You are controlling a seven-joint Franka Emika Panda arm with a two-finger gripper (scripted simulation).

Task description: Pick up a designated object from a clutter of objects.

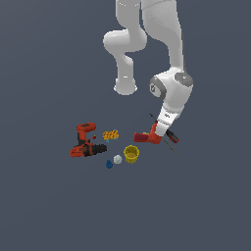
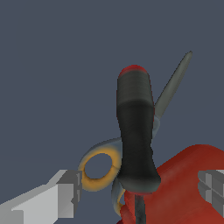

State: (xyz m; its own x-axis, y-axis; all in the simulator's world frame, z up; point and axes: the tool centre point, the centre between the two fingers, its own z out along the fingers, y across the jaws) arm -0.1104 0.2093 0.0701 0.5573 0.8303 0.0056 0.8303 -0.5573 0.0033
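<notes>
the gripper hangs low over the screwdriver, jaws spread wide on either side of its handle, gripping nothing; red tool just beside.

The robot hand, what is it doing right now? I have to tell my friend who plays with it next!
Gripper: open, with one finger on each side of the screwdriver, nothing held yet.
Screwdriver: black handle with a red cap, lying against the chunky red tool, with scissors underneath.
Other clutter sits apart toward the exterior view's left: drill, orange block, yellow cup, white ball, blue bit.
Done: the arm is over the screwdriver.
Left: close on it and lift, probably without snagging the red tool.
</notes>
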